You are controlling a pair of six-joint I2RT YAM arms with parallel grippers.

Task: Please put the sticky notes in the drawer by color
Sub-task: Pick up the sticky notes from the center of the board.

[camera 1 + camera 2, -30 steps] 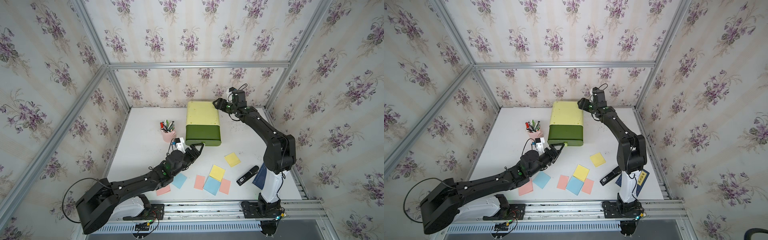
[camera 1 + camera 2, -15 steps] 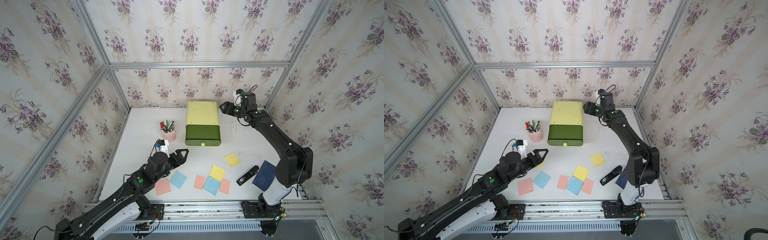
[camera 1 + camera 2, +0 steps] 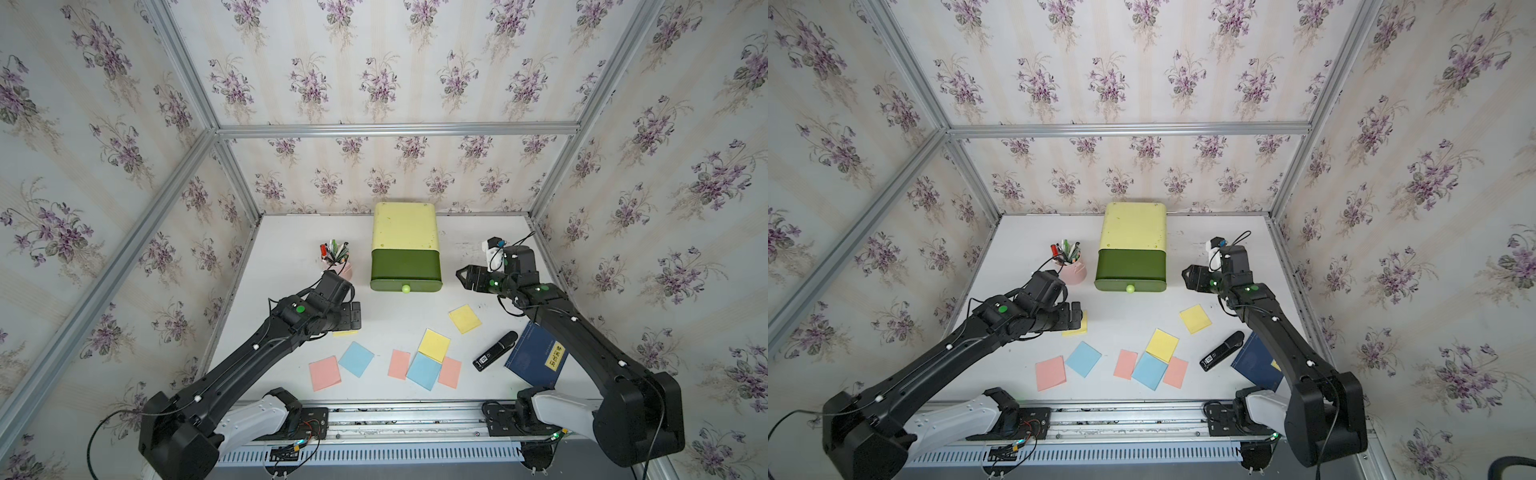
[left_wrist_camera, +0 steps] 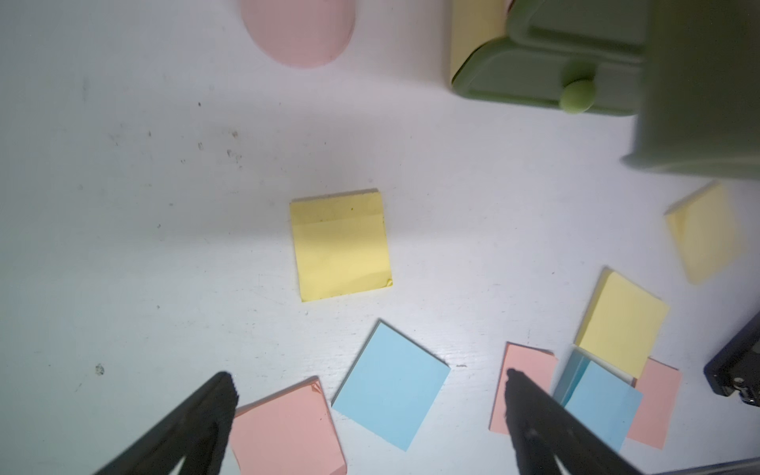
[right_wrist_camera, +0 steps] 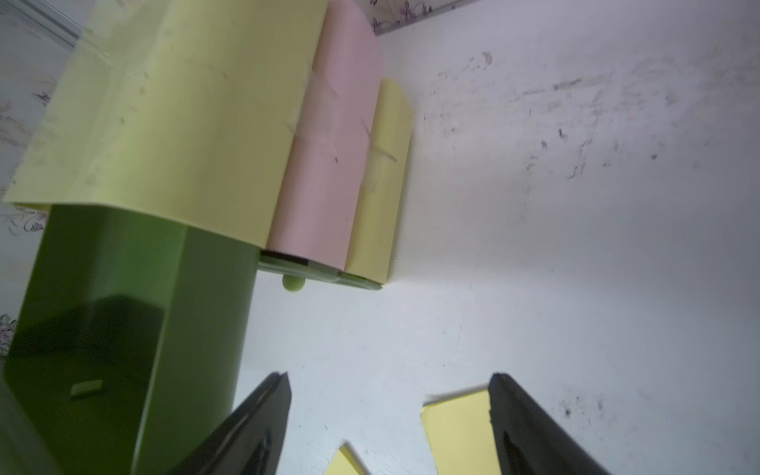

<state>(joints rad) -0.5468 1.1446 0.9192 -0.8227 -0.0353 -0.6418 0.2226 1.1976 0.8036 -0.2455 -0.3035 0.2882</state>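
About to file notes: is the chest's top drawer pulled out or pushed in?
Pulled out: in both top views the dark green top drawer juts forward past the pale shell; the right wrist view agrees.

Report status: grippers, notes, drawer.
Left gripper open, empty, near yellow note. Right gripper open, empty. Eight sticky notes on table; top drawer pulled out. Nothing blocking.

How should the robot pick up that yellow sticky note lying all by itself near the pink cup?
Pinch the yellow sticky note by two opposite side edges, coming straight down from above. It lies flat on the table, but it is a pad with some thickness, so its opposite sides give the open left gripper something to catch, I think.
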